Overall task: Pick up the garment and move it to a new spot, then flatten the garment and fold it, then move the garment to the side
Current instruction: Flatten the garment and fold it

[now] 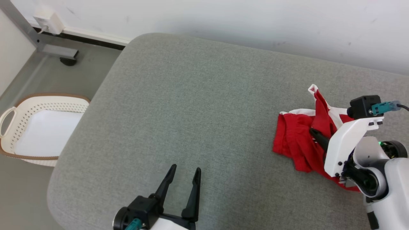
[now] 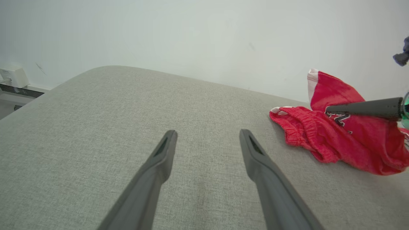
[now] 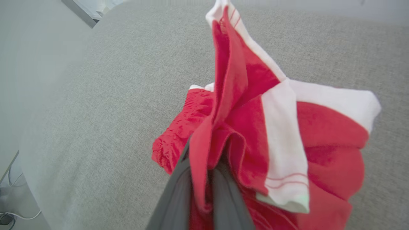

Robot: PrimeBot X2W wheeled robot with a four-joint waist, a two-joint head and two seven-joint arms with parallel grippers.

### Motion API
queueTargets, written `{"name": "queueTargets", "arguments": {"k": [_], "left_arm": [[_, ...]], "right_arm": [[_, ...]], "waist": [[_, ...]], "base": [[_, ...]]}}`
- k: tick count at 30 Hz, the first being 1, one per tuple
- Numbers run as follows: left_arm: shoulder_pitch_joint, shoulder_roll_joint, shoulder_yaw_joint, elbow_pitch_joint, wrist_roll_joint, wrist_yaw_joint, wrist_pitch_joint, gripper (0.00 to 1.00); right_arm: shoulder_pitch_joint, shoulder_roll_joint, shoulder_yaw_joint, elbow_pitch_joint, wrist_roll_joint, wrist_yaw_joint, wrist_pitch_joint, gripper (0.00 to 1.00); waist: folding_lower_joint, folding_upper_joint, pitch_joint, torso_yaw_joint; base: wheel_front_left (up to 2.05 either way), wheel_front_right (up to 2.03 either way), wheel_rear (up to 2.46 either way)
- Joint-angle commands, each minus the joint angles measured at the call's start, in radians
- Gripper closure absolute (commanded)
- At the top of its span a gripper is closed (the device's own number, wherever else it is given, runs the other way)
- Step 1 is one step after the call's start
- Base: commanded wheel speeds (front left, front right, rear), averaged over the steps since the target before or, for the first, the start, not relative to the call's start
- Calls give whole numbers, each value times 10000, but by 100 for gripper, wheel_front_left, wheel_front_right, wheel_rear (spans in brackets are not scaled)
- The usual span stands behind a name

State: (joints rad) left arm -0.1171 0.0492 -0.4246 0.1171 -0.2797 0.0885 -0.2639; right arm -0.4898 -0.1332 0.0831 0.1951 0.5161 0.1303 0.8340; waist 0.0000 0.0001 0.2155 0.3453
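The garment (image 1: 297, 140), red with white trim, lies crumpled at the right side of the grey cushioned surface (image 1: 191, 111). My right gripper (image 1: 314, 133) is shut on a fold of the garment (image 3: 243, 127), and part of the cloth stands pulled up above the heap. In the left wrist view the garment (image 2: 345, 140) shows at the right, with one dark finger (image 2: 364, 108) of the right gripper lying across it. My left gripper (image 1: 184, 174) hovers open near the front edge, well left of the garment, with nothing between its fingers (image 2: 159, 166).
A cream perforated laundry basket (image 1: 12, 127) stands on the floor to the left of the cushion. A white wall (image 1: 255, 25) runs behind the surface. A metal table leg (image 1: 48, 48) and a wall socket sit at the far left corner.
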Motion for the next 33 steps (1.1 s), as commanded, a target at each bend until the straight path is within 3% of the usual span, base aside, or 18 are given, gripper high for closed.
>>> {"name": "queueTargets", "arguments": {"k": [1,3,4,12,21,28,33], "left_arm": [[106,32,25,39,25,-10,0,0],[124,32,53,70,43,-27,0,0],[135,32,80,81,58,-35,0,0],[218,32,287,210,165,-84,0,0],[415,33,621,293,238,-132,0,0],[840,32,1011,154,394,-149,0,0],[1267,33,1408,-44,604,-199,0,0]], "right_arm": [[-8,64,-52,36,-168,3,-216,75],[-41,205,76,115,-400,3,-547,42],[-25,294,184,141,-436,3,-684,0],[357,678,1306,-15,304,3,-1224,0],[929,705,2311,-606,893,2,-2609,0],[1795,-246,2215,-1442,208,2,-4627,0],[2702,-919,1549,-1412,-858,2,-6403,0]], "waist": [[0,-1,-44,-44],[0,-1,-90,-94],[0,-1,-110,-130],[0,-1,-281,-463],[0,-1,-620,-866],[0,-1,-1162,-1182],[0,-1,-1523,-1488]], "base": [[0,0,0],[0,0,0],[0,0,0],[0,0,0],[0,0,0],[0,0,0],[0,0,0]]}}
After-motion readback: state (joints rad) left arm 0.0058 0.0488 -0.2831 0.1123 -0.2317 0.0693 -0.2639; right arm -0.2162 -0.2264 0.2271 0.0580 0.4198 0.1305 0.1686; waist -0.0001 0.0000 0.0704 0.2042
